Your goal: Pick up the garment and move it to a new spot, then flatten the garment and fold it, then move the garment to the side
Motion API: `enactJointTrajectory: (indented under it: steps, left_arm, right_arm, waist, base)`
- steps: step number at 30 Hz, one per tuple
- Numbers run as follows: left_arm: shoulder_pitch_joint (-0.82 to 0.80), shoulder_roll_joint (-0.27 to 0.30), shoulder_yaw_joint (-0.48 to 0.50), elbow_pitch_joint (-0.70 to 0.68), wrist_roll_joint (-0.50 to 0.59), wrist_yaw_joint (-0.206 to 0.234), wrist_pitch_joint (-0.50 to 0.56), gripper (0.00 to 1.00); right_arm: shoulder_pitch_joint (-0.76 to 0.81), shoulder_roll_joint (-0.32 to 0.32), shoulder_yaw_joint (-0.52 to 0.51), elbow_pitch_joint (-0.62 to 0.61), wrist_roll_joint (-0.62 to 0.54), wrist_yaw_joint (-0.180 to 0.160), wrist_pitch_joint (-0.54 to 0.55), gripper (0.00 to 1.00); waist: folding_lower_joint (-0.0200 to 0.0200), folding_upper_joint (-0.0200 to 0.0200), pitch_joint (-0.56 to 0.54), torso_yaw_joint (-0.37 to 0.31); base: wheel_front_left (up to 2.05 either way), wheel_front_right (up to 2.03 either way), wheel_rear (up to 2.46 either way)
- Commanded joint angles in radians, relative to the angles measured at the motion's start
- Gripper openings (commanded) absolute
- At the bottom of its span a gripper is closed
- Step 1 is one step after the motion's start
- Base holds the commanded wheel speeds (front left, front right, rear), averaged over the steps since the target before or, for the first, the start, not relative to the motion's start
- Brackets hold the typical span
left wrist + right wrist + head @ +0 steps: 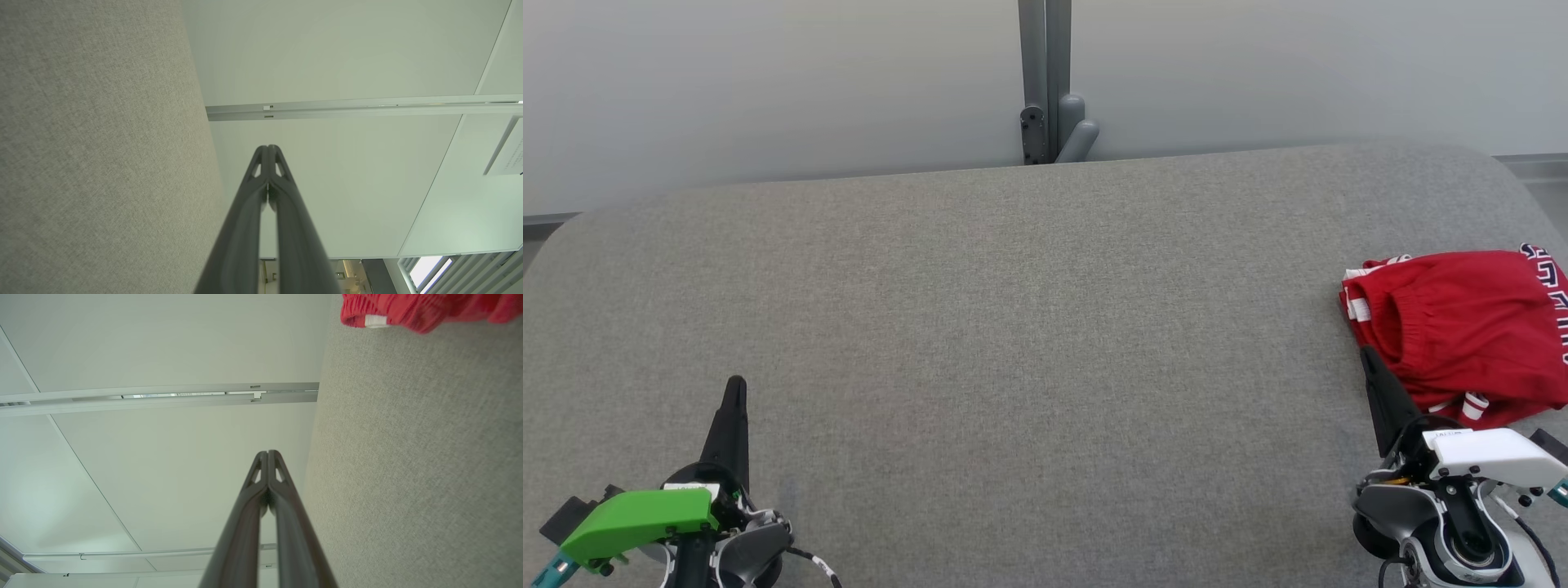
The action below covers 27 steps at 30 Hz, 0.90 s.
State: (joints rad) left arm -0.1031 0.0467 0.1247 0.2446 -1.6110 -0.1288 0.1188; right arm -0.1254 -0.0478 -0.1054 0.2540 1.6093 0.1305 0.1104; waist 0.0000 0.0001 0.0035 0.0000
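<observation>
The red shorts (1462,327) are seen folded at the right edge of the grey padded table (1013,310). The right gripper (1369,355) is pressed together, empty, just beside their near-left edge. The left gripper (737,384), likewise closed on nothing, is well apart from them.

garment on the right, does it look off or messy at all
The red garment lies folded, its waistband gaping, far over on the table's right side and cut off by the head view's edge. Nothing looks torn or spilled. The right gripper is shut close by it, holding nothing.
</observation>
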Motion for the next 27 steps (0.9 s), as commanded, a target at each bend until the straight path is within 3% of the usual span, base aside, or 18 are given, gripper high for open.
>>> enactJointTrajectory:
  steps: [1,27]
  left_arm:
    - [-0.011,0.007,0.001,-0.002,-0.002,-0.005,0.002,0.0]
    - [-0.011,0.007,0.001,-0.002,-0.002,-0.005,0.002,0.0]
  right_arm:
    - [0.014,-0.004,-0.001,-0.004,0.007,0.0,0.003,0.0]
    - [0.014,-0.004,-0.001,-0.004,0.007,0.0,0.003,0.0]
  waist:
    - [0.0,-0.0001,0.0,0.0]
    - [0.0,-0.0001,0.0,0.0]
  base:
    - [0.0,0.0,0.0]
    - [0.0,0.0,0.0]
